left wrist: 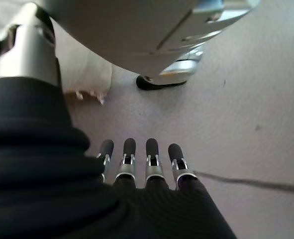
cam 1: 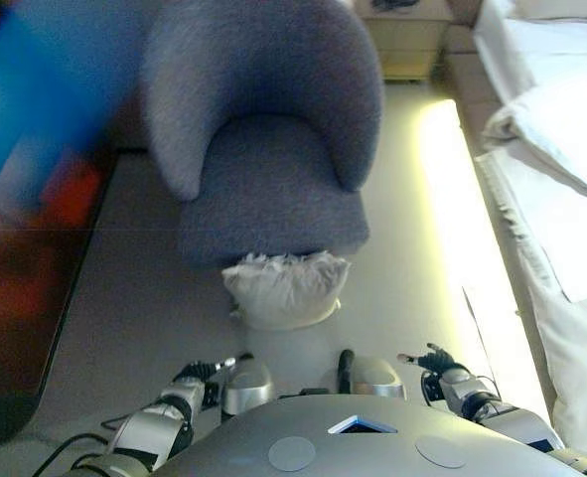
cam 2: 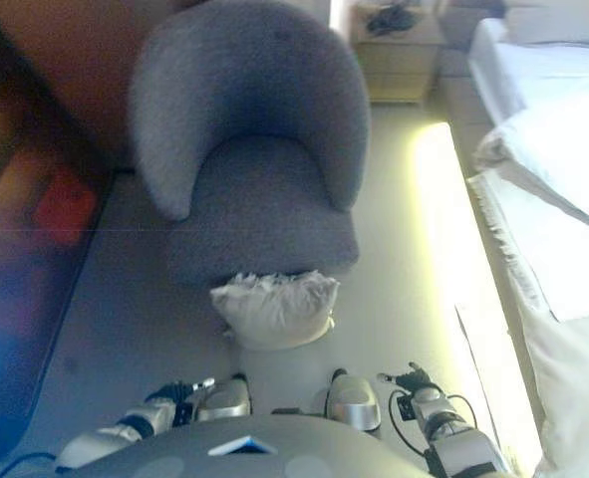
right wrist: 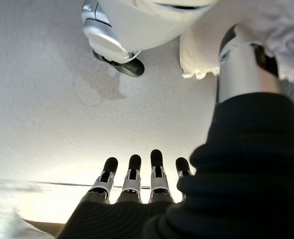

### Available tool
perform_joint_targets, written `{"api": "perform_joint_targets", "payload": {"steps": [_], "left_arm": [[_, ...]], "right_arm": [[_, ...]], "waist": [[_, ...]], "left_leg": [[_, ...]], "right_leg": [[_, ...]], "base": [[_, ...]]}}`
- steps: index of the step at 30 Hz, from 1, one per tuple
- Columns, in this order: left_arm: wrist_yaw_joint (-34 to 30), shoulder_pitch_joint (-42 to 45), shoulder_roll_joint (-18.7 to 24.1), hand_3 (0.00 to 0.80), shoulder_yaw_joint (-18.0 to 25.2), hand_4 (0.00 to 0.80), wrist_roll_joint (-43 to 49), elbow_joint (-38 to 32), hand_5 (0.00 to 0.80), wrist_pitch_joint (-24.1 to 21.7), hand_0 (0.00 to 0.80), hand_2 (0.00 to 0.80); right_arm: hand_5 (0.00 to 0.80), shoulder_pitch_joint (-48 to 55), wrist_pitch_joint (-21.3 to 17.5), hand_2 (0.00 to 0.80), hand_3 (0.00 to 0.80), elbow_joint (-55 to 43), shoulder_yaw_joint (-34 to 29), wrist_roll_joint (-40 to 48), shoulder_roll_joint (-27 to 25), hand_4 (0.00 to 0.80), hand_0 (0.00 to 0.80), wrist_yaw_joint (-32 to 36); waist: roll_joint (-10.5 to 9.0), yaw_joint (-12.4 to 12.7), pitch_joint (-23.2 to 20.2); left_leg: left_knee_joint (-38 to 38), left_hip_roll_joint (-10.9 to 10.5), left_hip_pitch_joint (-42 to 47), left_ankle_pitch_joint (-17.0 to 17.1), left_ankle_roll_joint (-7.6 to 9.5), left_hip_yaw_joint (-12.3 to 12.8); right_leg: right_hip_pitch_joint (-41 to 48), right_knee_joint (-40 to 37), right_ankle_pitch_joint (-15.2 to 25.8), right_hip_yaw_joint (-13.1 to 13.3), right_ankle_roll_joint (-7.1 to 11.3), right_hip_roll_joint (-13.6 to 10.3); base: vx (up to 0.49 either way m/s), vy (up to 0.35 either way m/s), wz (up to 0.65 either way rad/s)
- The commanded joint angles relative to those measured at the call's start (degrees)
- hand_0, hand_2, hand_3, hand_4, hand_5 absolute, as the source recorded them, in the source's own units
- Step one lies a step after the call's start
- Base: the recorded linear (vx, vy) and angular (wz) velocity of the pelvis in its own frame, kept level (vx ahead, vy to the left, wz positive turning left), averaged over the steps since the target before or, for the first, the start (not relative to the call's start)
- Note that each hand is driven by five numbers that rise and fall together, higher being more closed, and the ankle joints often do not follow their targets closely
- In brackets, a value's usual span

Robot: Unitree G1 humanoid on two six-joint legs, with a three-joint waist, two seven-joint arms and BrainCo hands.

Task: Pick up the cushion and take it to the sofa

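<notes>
A cream cushion [cam 1: 286, 288] with a frilled edge lies on the floor, leaning against the front of a grey armchair [cam 1: 263, 129]. The armchair has a rounded back and an empty seat. My left hand [cam 1: 196, 375] hangs low at the lower left, away from the cushion, fingers [left wrist: 129, 159] straight and holding nothing. My right hand [cam 1: 434, 362] hangs at the lower right, fingers [right wrist: 132, 174] straight and empty too. Part of the cushion [right wrist: 196, 55] shows past the right thumb in the right wrist view.
A bed with white bedding [cam 1: 561, 169] runs along the right side. A wooden nightstand [cam 1: 407, 40] stands at the back. A dark low piece of furniture [cam 1: 25, 298] lines the left. Pale carpet [cam 1: 134, 298] lies between them.
</notes>
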Motion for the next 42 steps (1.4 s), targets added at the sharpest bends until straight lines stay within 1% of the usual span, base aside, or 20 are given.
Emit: {"api": "perform_joint_targets", "payload": {"steps": [1,3,5,6,8,10,11,13,14,16,18,21,22,26,27,30,35,37,39,42], "left_arm": [[0.8,1.1,0.7,0.0,0.8,0.0,-0.4,0.5,0.0,-0.1,0.0,0.0],[0.0,1.4,0.5,0.0,1.2,0.0,1.0,0.7,0.0,-0.5,0.0,0.0],[0.0,1.6,0.2,0.0,1.5,0.0,1.7,0.8,0.0,-0.6,0.0,0.0],[0.1,1.7,-0.1,0.0,1.8,0.0,1.6,0.8,0.0,-0.7,0.0,0.0],[0.0,1.9,-0.4,0.0,2.4,0.0,2.2,1.1,0.0,-0.9,0.0,0.0],[-0.5,1.9,-0.3,0.0,1.9,0.0,3.7,1.6,0.0,-1.0,0.0,0.0],[-0.9,1.8,0.1,0.0,1.2,0.0,6.1,1.5,0.0,-1.0,0.0,0.0],[-0.5,1.2,0.8,0.0,-0.5,0.0,6.2,0.9,0.0,-0.8,0.0,0.0],[0.7,0.6,1.3,0.0,-1.1,0.0,5.1,0.4,0.0,-0.5,0.0,0.0],[2.2,-1.4,2.2,0.0,-1.7,0.0,3.0,-0.1,0.0,-0.3,0.0,0.0],[3.2,-5.0,3.4,0.0,-2.6,0.0,1.0,-0.8,0.0,-2.8,0.0,0.0],[5.7,-9.6,4.4,0.0,-4.6,0.0,-0.6,-2.9,0.0,-7.1,0.0,0.0],[7.3,-11.0,4.7,0.0,-5.5,0.0,-0.1,-4.2,0.0,-9.5,0.0,0.0],[9.8,-13.9,5.6,0.0,-8.5,0.0,2.1,-9.7,0.0,-14.1,0.0,0.0],[10.6,-15.2,5.7,0.0,-9.5,0.0,1.8,-11.5,0.0,-14.3,0.0,0.0],[11.6,-18.0,5.4,0.0,-11.0,0.0,1.2,-14.0,0.0,-14.6,0.0,0.0],[14.7,-22.3,4.6,0.0,-12.2,0.0,-1.4,-15.4,0.0,-16.6,0.0,0.0],[16.8,-24.2,4.7,0.0,-12.2,0.0,-2.8,-16.7,0.0,-17.3,0.0,0.0],[17.4,-27.4,5.5,0.0,-12.0,0.0,-4.9,-17.2,0.0,-17.9,0.0,0.0],[19.0,-30.9,5.9,0.0,-11.7,0.0,-7.2,-18.1,0.0,-18.6,0.0,0.0]], "right_arm": [[0.0,-2.4,0.7,0.0,0.0,0.5,0.5,1.6,-0.9,0.0,0.0,-0.7],[0.0,-1.9,0.3,0.0,0.0,1.3,-0.3,1.7,-1.1,0.0,0.0,-0.8],[0.0,-1.6,0.3,0.0,0.0,1.8,-0.9,2.3,-1.2,0.0,0.0,-1.2],[0.0,-1.6,0.2,0.0,0.0,2.0,-1.2,2.3,-1.1,0.0,0.0,-1.6],[0.0,-1.9,0.3,0.0,0.0,2.6,-1.3,2.3,-0.8,0.0,0.0,-2.3],[0.0,-2.0,0.7,0.0,0.0,2.8,-1.6,3.1,-0.4,0.0,0.0,-2.8],[0.0,-1.7,0.9,0.0,0.0,2.9,-2.1,3.9,0.1,0.0,0.0,-2.7],[0.0,-2.0,0.7,0.0,0.0,2.6,-1.8,0.5,0.8,0.0,0.0,-2.2],[0.0,-2.4,0.9,0.0,0.0,2.1,-1.1,-0.5,1.2,0.0,0.0,-2.5],[0.0,-3.3,1.2,0.0,0.0,1.2,0.1,3.2,1.8,0.0,0.0,-4.2],[0.0,-5.4,1.2,0.0,0.0,0.1,0.4,7.4,1.4,0.0,0.0,-6.4],[0.0,-8.3,-0.4,0.0,0.0,-1.7,0.6,10.4,0.5,0.0,0.0,-8.6],[0.0,-9.3,-1.4,0.0,0.0,-2.2,0.7,11.5,0.1,0.0,0.0,-9.3],[0.0,-11.5,-3.8,0.0,0.0,-3.8,0.2,13.4,-1.0,0.0,0.0,-11.2],[0.0,-12.6,-4.4,0.0,0.0,-4.3,0.2,14.0,-1.4,0.0,0.0,-12.1],[0.0,-15.1,-6.0,0.0,0.0,-4.9,0.0,15.9,-2.2,0.0,0.0,-14.1],[0.0,-20.5,-8.1,0.0,0.0,-6.1,0.3,17.1,-3.1,0.0,0.0,-18.2],[0.0,-23.2,-9.2,0.0,0.0,-7.4,0.9,17.3,-2.9,0.0,0.0,-20.0],[0.0,-27.0,-9.8,0.0,0.0,-8.8,1.6,18.0,-3.7,0.0,0.0,-21.3],[0.0,-30.7,-10.4,0.0,0.0,-11.0,1.8,17.7,-5.1,0.0,0.0,-22.7]], "waist": [[0.21,1.7,2.0],[2.07,2.4,2.4],[2.89,3.0,2.6],[2.94,3.3,2.6],[2.48,3.3,1.9],[2.36,3.1,1.5],[1.95,2.9,1.3],[1.35,2.8,1.1],[1.06,2.8,1.1],[0.65,2.9,1.5],[0.53,2.9,2.9],[0.66,2.5,5.8],[0.68,2.2,6.9],[0.7,1.6,9.2],[0.61,1.5,10.0],[0.8,1.2,11.6],[1.18,0.2,15.0],[0.88,-0.7,16.6],[0.67,-1.4,18.6],[1.02,-2.2,20.3]], "left_leg": [[-3.7,5.1,1.5,-1.0,-0.74,1.5],[-9.5,7.8,0.0,5.8,-3.28,3.3],[-11.2,9.3,-1.8,8.9,-4.39,5.3],[-10.7,9.7,-2.4,8.6,-4.39,5.1],[-11.5,8.6,-0.4,4.1,-3.42,5.3],[-10.2,7.9,0.2,2.0,-3.18,5.1],[-8.1,7.0,0.0,0.5,-2.76,5.3],[-6.9,5.9,0.0,-1.0,-1.76,6.1],[-6.9,5.4,0.1,-1.4,-1.33,6.3],[-6.6,4.9,-0.7,-1.9,-1.17,6.6],[-6.5,5.0,-3.4,-1.7,-1.42,6.8],[-5.7,6.0,-8.6,-0.6,-2.17,6.7],[-5.7,6.4,-10.4,0.0,-2.51,6.6],[-5.2,7.4,-14.7,1.4,-3.63,5.7],[-4.9,7.7,-16.4,1.8,-4.04,5.4],[-4.3,8.0,-19.2,2.7,-4.78,4.8],[-1.5,8.1,-23.9,3.1,-5.86,4.0],[0.5,7.8,-26.5,2.9,-5.93,3.7],[1.9,7.6,-29.5,3.0,-5.89,3.6],[1.8,6.9,-32.0,2.9,-5.55,3.6]], "right_leg": [[3.8,-5.7,3.4,-0.2,2.77,-1.4],[6.9,-6.9,1.9,-1.0,3.01,-1.0],[10.1,-8.0,0.7,-1.7,3.32,-1.5],[11.3,-8.3,0.4,-1.8,3.69,-2.3],[12.1,-8.6,0.6,-2.2,4.7,-4.6],[12.2,-7.6,0.5,-1.9,5.3,-6.0],[12.9,-7.3,0.7,-1.4,6.06,-7.0],[12.7,-7.2,1.3,-1.0,7.46,-8.4],[12.1,-7.0,1.8,-0.8,8.38,-9.3],[10.4,-7.0,2.9,-0.6,9.35,-10.7],[7.0,-7.3,4.1,0.0,9.76,-11.5],[2.4,-8.2,5.7,0.9,9.83,-11.3],[1.0,-8.7,6.1,1.3,9.87,-10.8],[-1.2,-9.8,6.0,2.5,10.06,-9.5],[-1.8,-9.9,5.8,2.8,10.09,-9.2],[-3.3,-10.1,5.6,3.2,10.06,-8.9],[-7.4,-8.9,5.5,4.3,9.6,-9.0],[-10.5,-7.8,6.1,5.5,9.48,-9.1],[-15.1,-6.4,6.9,6.1,9.37,-9.5],[-21.6,-4.3,7.9,7.0,9.25,-9.6]], "base": [[0.173,0.245,0.31],[0.237,0.277,0.39],[0.231,0.3,0.61],[0.2,0.278,0.64],[0.211,0.289,0.34],[0.238,0.265,-0.17],[0.217,0.173,-0.26],[0.198,0.126,-0.05],[0.096,0.044,-0.1],[-0.058,-0.023,-0.28],[-0.25,-0.096,-0.16],[-0.328,-0.149,-0.04],[-0.254,-0.165,-0.04],[-0.125,-0.151,-0.13],[-0.122,-0.147,-0.16],[-0.103,-0.123,-0.16],[-0.068,-0.082,-0.17],[-0.106,-0.074,-0.29],[-0.147,-0.038,-0.2],[-0.081,0.023,-0.2]]}}
